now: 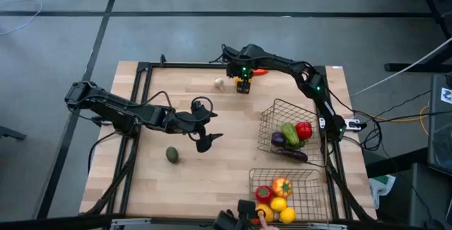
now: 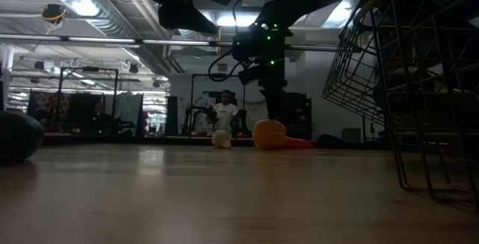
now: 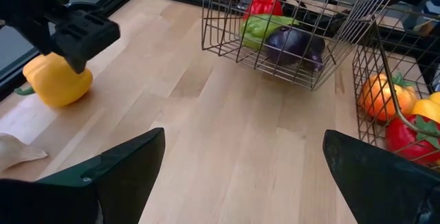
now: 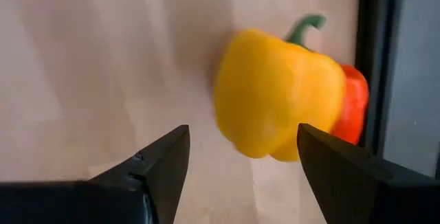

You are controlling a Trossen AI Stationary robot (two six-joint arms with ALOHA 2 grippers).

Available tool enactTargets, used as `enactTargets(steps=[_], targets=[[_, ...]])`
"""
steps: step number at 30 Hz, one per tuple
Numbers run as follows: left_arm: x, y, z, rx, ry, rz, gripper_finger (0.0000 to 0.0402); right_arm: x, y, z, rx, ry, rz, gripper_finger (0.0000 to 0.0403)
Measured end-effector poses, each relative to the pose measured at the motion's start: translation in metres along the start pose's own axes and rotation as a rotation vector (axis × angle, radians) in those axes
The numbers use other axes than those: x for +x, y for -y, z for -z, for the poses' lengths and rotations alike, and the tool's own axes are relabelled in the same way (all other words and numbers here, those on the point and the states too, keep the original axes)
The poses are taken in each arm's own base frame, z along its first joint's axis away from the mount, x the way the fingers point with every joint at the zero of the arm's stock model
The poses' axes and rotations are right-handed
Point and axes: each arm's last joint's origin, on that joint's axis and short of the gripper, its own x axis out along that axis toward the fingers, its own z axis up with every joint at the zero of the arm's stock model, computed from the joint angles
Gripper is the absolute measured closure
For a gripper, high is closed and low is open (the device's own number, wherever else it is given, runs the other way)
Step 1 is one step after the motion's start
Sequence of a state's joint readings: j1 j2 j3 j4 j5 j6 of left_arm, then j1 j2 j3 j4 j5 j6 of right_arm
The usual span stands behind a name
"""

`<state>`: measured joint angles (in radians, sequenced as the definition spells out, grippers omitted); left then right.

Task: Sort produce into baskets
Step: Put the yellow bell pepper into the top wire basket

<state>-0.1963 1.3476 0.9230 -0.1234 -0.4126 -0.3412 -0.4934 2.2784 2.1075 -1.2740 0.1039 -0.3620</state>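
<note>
Baskets first: one wire basket (image 1: pixel 291 128) stands at about 3 o'clock on the worktop (image 1: pixel 191 173), holding a red pepper (image 1: pixel 304 130), a green piece (image 1: pixel 290 133) and a purple eggplant (image 1: pixel 291 153). The second basket (image 1: pixel 286 191) sits at 5 o'clock, with a tomato (image 1: pixel 263 193), an orange-yellow pepper (image 1: pixel 282 186) and lemons (image 1: pixel 279 204) inside.

At 12 o'clock the right gripper (image 4: pixel 237 157) hangs over a yellow pepper (image 4: pixel 278 100), its fingers spread apart with nothing between them. An orange-red piece (image 4: pixel 354 104) touches the pepper on its far side, against the worktop's dark edge rail. White garlic (image 1: pixel 219 83) lies just beside, toward 11 o'clock.

Near the worktop's centre the left gripper (image 3: pixel 244 159) is wide open and empty. A green avocado (image 1: pixel 171 154) rests alone at 7 o'clock of it.
</note>
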Motion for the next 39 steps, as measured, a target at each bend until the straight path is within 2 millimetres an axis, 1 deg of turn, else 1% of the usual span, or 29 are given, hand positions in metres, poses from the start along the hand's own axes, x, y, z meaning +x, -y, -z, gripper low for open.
enactTargets(steps=[7,12,17,21,25,32,39], targets=[[0.000,0.000,0.000,0.000,0.000,0.000,0.0009,-0.003,-0.013,0.000,-0.141,-0.015,-0.067,0.0137],[0.000,0.000,0.000,0.000,0.000,0.000,0.0009,-0.004,-0.018,-0.002,-0.187,0.001,-0.091,0.0137],[0.000,0.000,0.000,0.000,0.000,0.001,0.0009,-0.005,-0.017,-0.001,-0.185,0.005,-0.098,0.0137],[0.000,0.000,0.000,0.000,0.000,0.000,0.0009,-0.013,-0.012,0.002,-0.174,0.020,-0.094,0.0137],[0.000,0.000,0.000,0.000,0.000,0.000,0.0009,-0.029,-0.005,0.006,-0.157,0.057,-0.090,0.0137],[0.000,0.000,0.000,0.000,0.000,0.001,0.0009,-0.069,0.007,0.016,-0.127,0.175,-0.083,0.0137],[0.000,0.000,0.000,0.000,0.000,0.001,0.0009,-0.114,0.022,0.042,-0.070,0.273,-0.031,0.0137]])
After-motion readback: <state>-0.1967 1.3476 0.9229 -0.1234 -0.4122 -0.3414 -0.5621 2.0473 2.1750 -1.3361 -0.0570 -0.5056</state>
